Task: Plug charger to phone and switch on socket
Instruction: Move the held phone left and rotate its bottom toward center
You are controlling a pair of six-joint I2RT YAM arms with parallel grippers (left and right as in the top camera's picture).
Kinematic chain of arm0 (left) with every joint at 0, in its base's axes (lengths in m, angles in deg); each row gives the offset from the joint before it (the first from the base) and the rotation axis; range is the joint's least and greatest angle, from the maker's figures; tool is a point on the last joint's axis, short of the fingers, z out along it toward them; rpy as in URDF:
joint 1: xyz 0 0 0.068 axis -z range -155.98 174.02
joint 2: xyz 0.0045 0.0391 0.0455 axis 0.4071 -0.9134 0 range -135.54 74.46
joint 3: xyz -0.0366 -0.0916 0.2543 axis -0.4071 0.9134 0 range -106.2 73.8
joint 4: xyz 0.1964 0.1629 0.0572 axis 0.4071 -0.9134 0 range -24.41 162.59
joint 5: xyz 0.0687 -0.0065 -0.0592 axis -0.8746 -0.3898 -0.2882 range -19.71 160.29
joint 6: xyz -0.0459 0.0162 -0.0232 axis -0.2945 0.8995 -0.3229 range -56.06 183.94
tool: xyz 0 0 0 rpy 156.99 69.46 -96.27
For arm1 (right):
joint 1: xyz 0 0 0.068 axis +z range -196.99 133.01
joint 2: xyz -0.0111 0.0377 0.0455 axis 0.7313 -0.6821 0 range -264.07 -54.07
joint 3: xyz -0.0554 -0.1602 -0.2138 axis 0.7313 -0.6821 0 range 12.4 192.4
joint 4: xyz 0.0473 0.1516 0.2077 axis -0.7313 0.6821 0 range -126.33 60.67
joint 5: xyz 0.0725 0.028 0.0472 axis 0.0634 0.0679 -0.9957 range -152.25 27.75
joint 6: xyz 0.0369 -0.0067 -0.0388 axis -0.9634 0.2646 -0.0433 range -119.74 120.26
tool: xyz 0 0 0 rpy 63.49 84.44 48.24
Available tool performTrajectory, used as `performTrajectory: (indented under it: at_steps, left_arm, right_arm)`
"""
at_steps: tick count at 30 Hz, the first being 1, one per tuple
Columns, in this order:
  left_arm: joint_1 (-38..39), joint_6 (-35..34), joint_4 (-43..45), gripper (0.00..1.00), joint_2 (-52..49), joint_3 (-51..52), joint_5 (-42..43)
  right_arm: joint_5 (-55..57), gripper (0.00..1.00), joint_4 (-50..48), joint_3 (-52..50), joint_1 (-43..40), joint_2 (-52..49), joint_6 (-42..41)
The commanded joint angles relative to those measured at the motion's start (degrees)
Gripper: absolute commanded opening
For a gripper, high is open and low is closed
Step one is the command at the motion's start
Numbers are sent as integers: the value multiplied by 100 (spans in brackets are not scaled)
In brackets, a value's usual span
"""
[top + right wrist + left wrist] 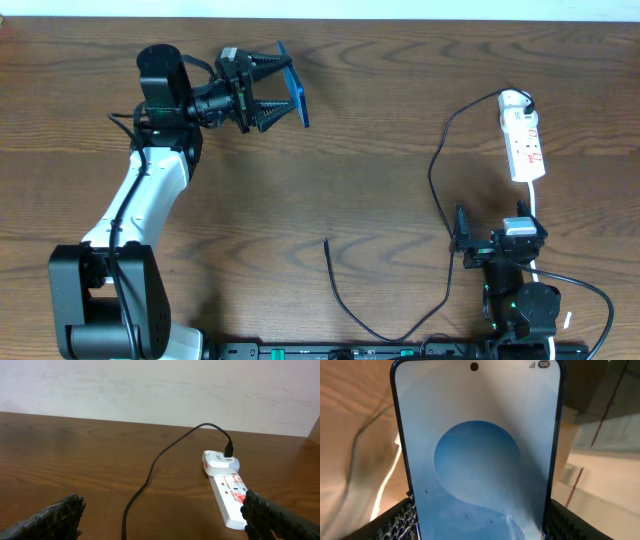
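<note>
The phone (296, 92) is clamped in the left hand (272, 85) at the far left of the desk (400, 60). The right hand (463, 240) is spread wide, grasping nothing. The charger (436, 170) is plugged in at the socket (525, 145); its free tip is left lying mid-desk.

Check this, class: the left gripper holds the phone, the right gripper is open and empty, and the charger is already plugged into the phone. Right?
No. The charger is not in the phone: its free end lies loose on the table, apart from it, as the overhead view shows. The left gripper does hold the phone, and the right gripper is open and empty.
</note>
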Motion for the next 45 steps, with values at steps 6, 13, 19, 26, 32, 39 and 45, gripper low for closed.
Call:
performTrajectory:
  at_steps: [6, 13, 19, 26, 32, 39, 45]
  left_arm:
    - [-120, 1912, 52, 7, 138, -39, 66]
    - [-586, 2402, 52, 7, 136, -37, 70]
    - [-1029, 2474, 52, 7, 133, -33, 61]
    - [-1373, 2492, 48, 7, 101, -33, 46]
    - [-1379, 2494, -28, 7, 101, -22, 37]
    - [-1379, 2577, -424, 7, 92, -22, -133]
    - [-1379, 2577, -651, 7, 92, -22, -131]
  right_arm:
    - [42, 99, 26, -9, 48, 31, 68]
    - [42, 99, 26, -9, 48, 31, 68]
    - [42, 99, 26, -9, 48, 31, 68]
    - [42, 99, 26, -9, 48, 31, 68]
    - [42, 99, 26, -9, 48, 31, 68]
    - [42, 99, 26, -9, 48, 31, 68]
    - [42, 99, 26, -9, 48, 31, 68]
